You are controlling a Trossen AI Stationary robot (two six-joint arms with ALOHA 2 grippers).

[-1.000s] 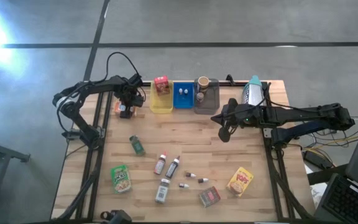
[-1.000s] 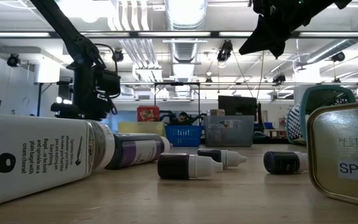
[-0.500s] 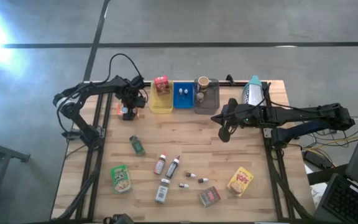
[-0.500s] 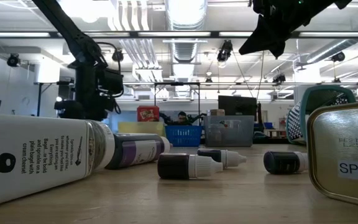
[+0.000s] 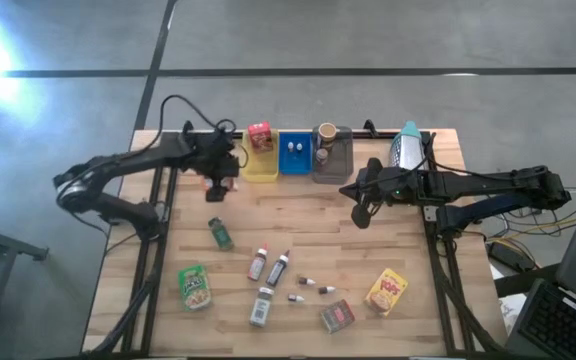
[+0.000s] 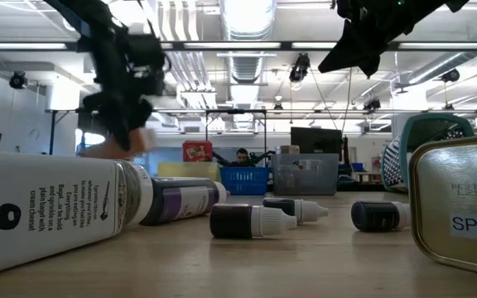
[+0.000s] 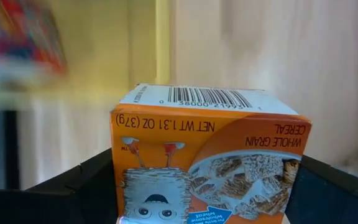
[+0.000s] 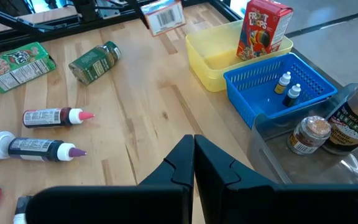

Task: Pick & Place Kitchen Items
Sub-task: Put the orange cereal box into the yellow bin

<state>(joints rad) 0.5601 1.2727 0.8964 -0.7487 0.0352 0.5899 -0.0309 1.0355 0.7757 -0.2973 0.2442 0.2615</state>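
Observation:
My left gripper [image 5: 215, 181] hangs over the far left of the table, just left of the yellow tray [image 5: 259, 166], shut on a small orange cereal box [image 7: 210, 155], which also shows blurred in the low view [image 6: 133, 141]. My right gripper [image 5: 360, 213] hovers shut [image 8: 194, 155] above the table in front of the grey tray [image 5: 333, 165], touching nothing. A red cereal box [image 5: 259, 135] stands in the yellow tray. Two vials [image 8: 289, 87] stand in the blue tray [image 5: 293, 157]. A brown cup [image 5: 326, 132] and a small jar [image 8: 307, 132] sit in the grey tray. My left gripper pinches the orange cereal box between its two fingers [image 7: 79, 180], one on each narrow side [image 7: 119, 168] of the box. The fingers come from above, pointing down. The box is lifted clear of the table, its barcode face [image 7: 210, 98] turned toward the wrist.
On the near half of the table lie a green jar [image 5: 220, 234], a green cereal box, two slim dark bottles [image 5: 268, 265], a white bottle [image 5: 260, 306], tiny vials [image 5: 313, 287], a spice tin [image 5: 337, 316] and a yellow cereal box. A teal-handled grater [image 5: 406, 147] lies at the far right.
My left gripper has risen with the orange cereal box, lifting it clear of the table, and has shifted a little toward the yellow tray. The arm has stretched out and shows motion blur. My right arm has kept still.

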